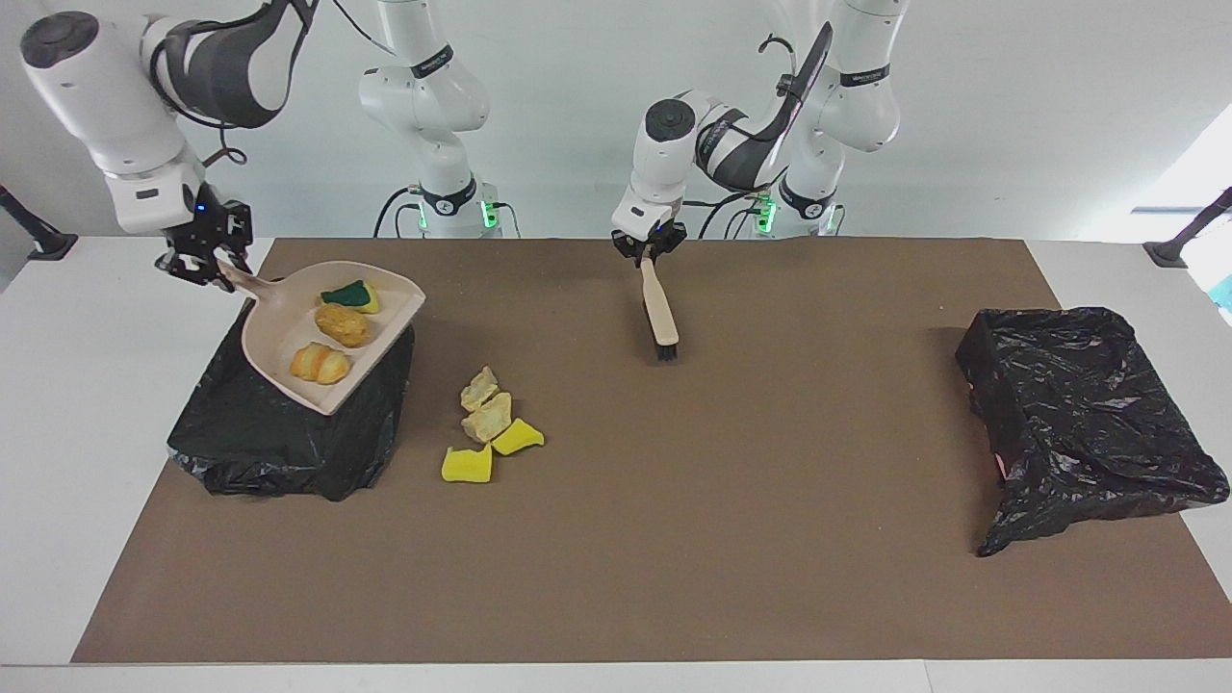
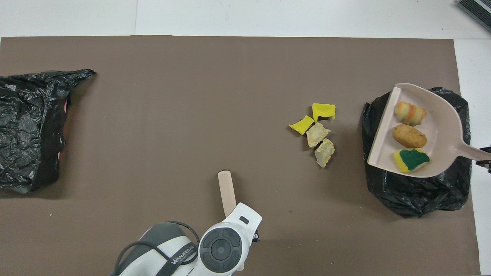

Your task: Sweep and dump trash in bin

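Note:
My right gripper (image 1: 207, 265) is shut on the handle of the beige dustpan (image 1: 279, 327) and holds it over the black bag-lined bin (image 1: 289, 443) at the right arm's end. The dustpan (image 2: 441, 126) holds a green-topped yellow sponge (image 1: 351, 295), a brown bread-like piece (image 1: 343, 324) and an orange-striped piece (image 1: 320, 364). Two yellow sponge bits (image 1: 468, 465) and two pale tan lumps (image 1: 487, 419) lie on the mat beside the bin. My left gripper (image 1: 650, 248) is shut on the handle of a beige brush (image 1: 659, 308), bristles down over the mat's middle. The arm hides that gripper in the overhead view.
A second crumpled black bag (image 1: 1088, 414) lies at the left arm's end of the brown mat (image 1: 722, 539). The loose trash pile (image 2: 317, 134) sits between the brush (image 2: 227, 189) and the bin (image 2: 414, 191).

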Robot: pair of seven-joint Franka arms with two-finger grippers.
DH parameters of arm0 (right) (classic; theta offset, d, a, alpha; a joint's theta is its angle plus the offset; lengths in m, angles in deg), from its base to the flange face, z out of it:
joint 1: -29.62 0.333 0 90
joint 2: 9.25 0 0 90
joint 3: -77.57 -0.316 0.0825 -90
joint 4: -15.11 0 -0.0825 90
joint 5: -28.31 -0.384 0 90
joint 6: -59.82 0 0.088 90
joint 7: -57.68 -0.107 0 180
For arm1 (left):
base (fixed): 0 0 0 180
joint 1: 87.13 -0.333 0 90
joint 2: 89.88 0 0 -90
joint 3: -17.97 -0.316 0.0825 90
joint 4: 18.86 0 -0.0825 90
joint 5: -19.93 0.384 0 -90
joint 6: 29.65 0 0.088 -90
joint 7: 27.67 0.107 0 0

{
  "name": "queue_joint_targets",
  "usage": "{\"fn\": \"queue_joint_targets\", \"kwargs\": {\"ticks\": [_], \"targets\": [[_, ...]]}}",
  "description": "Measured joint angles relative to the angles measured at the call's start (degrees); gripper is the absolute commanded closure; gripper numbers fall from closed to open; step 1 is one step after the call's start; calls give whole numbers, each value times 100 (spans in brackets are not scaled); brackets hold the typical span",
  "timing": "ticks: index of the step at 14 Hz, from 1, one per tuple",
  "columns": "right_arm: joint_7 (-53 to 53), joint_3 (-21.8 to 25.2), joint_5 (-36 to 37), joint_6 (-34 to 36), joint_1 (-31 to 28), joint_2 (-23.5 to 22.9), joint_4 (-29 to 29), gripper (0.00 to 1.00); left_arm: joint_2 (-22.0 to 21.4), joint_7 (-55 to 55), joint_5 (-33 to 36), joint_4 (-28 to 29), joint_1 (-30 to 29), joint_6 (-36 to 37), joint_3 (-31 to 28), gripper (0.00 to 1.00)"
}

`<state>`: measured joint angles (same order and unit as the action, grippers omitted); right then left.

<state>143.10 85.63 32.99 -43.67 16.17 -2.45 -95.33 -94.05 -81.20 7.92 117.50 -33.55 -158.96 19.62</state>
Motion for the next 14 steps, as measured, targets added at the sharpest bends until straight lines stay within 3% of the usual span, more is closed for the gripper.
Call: {"fn": "queue_joint_targets", "kwargs": {"ticks": [2, 5, 8, 11, 14], "targets": [[208, 3, 479, -25, -220, 15, 3, 100, -7, 4, -31, 116, 40, -123, -3, 0], [210, -130, 1624, -58, -100, 16, -25, 100, -21, 10, -34, 67, -17, -113, -94, 0], [240, -186, 2281, -103, 28, -11, -140, 100, -9, 419, -21, -297, -540, 218, -164, 0], [567, -186, 2745, -123, 128, -16, -247, 100, 114, 1067, 280, -959, -1336, 727, -210, 0], [607, -190, 3232, -123, 374, -12, -305, 100, 471, 1765, 384, -2013, -2034, 1656, -223, 0]]}}
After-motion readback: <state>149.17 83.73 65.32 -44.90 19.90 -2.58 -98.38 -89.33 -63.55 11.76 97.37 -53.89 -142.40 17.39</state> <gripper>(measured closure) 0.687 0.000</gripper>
